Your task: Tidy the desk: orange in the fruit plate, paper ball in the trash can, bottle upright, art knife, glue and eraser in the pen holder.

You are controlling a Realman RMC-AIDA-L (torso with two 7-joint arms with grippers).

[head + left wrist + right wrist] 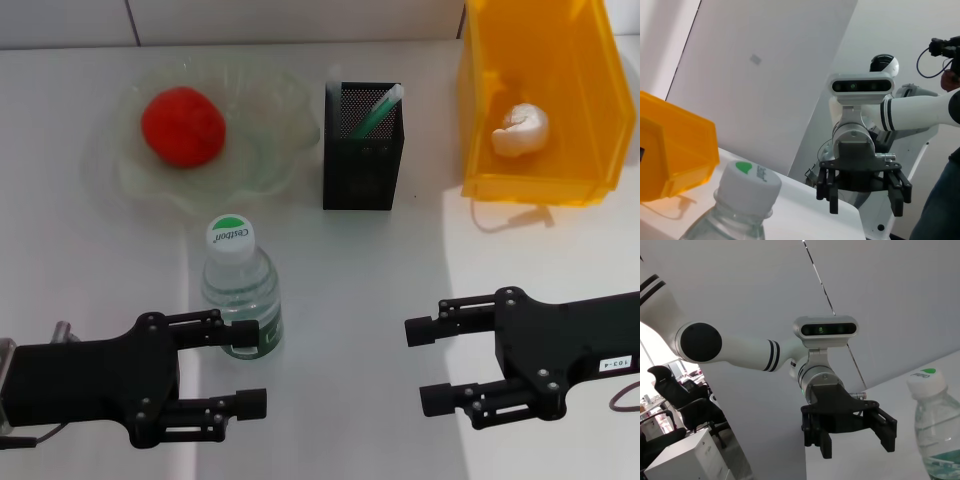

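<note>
I see a clear glossy plastic bottle point(241, 300), black metal mesh holder point(363, 145), translucent yellow plastic bin point(540, 95), crumpled paper ball point(520, 130), matt white desk point(340, 300).

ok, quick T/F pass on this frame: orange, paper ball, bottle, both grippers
1. The orange lies in the fruit plate. True.
2. The paper ball lies on the desk beside the trash can. False: it is inside the yellow trash can.
3. The bottle lies on its side. False: it stands upright.
4. The left gripper is open next to the bottle. True.
5. The right gripper holds the pen holder. False: it is open and empty, apart from the pen holder.
</note>
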